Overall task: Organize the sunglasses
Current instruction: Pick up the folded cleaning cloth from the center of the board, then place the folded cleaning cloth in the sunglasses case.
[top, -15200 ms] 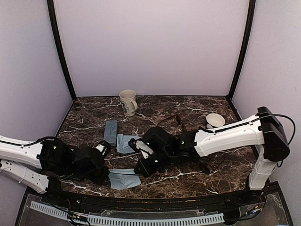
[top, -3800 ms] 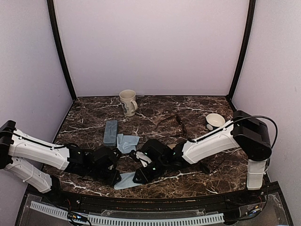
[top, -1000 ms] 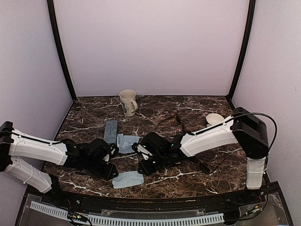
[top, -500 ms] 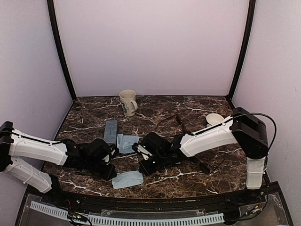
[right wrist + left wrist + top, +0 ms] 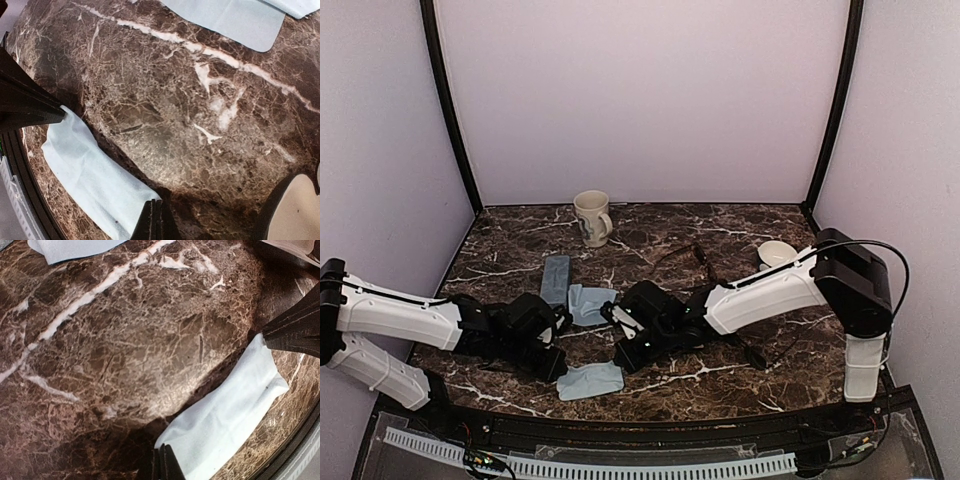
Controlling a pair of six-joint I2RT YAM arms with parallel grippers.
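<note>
A: How are the grippers set?
B: The left gripper point(image 5: 558, 371) point(image 5: 161, 466) is pinched on one end of the pale blue cloth point(image 5: 590, 381) point(image 5: 230, 415) point(image 5: 90, 175), the right gripper point(image 5: 620, 362) point(image 5: 153, 220) on the other, by the table's point(image 5: 520, 250) front edge.
A: And the sunglasses point(image 5: 701, 256)?
B: One thin pair is seen toward the back edge.
</note>
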